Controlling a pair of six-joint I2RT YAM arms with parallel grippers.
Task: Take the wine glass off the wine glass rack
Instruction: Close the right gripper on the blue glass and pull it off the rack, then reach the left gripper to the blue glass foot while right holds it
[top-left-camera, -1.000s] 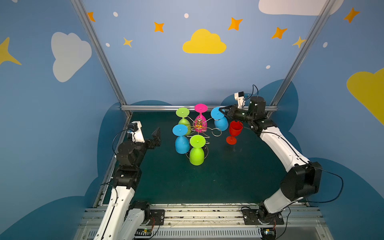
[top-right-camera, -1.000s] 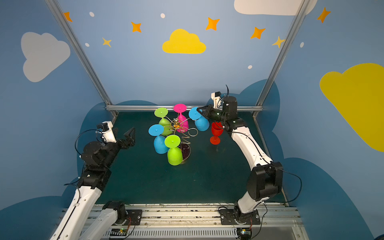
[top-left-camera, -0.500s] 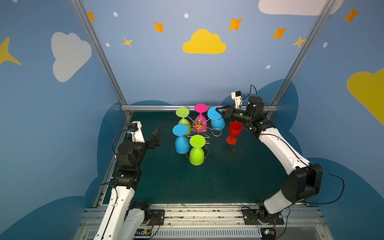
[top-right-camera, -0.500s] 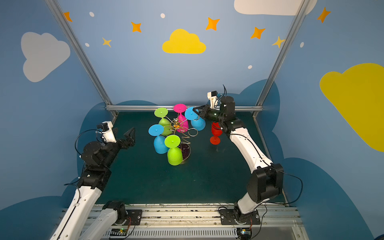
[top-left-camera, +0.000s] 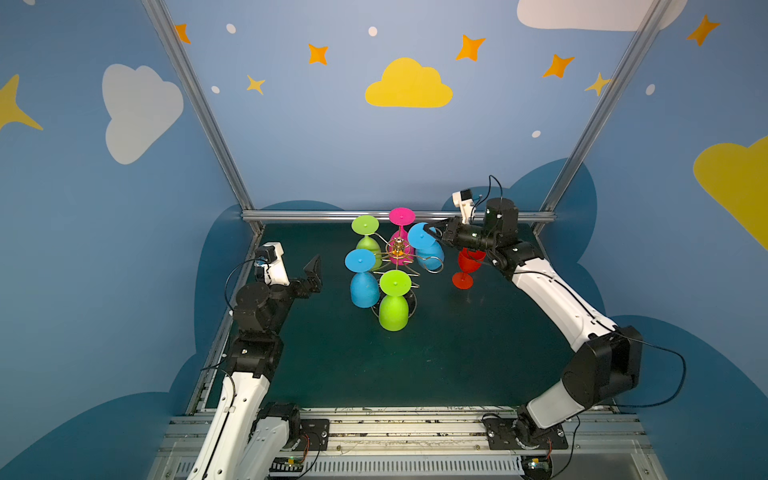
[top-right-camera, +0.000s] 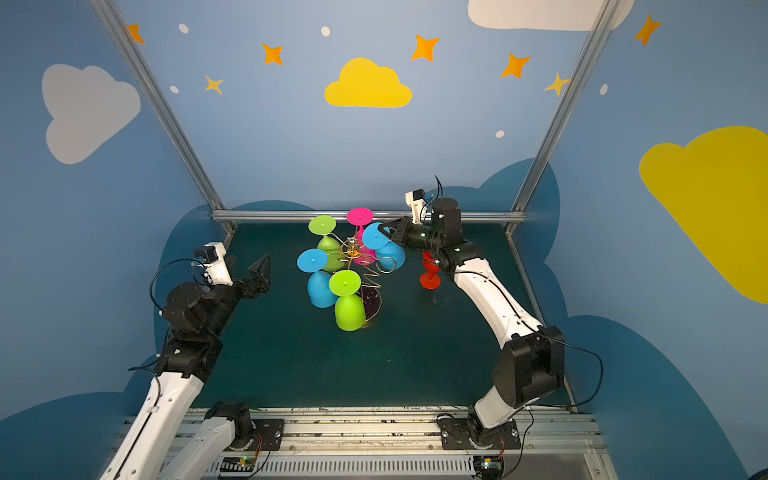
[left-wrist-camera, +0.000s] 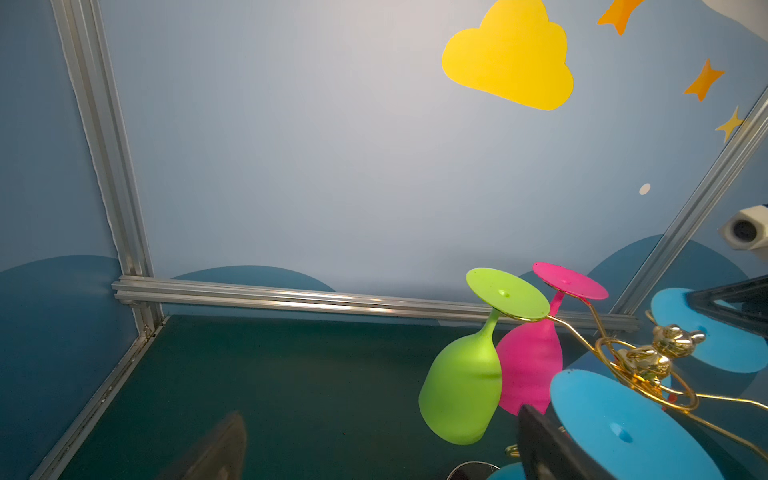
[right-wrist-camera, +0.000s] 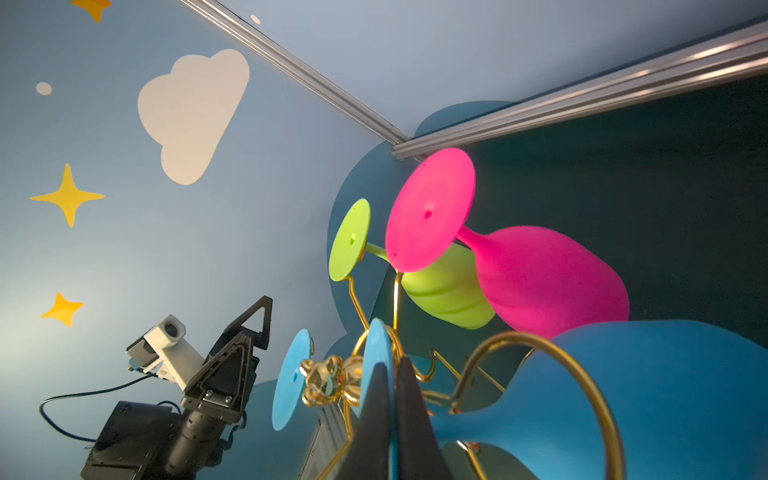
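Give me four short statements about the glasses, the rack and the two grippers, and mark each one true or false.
1. The right gripper has its jaws shut on the foot of a blue glass. True.
2. The left gripper holds a green glass. False: its jaws stand open and empty, off to the left of the wine glass rack.
3. A red glass stands upright on the table, off the rack. True.
4. Two pink glasses hang on the rack. False: only one pink glass hangs there.
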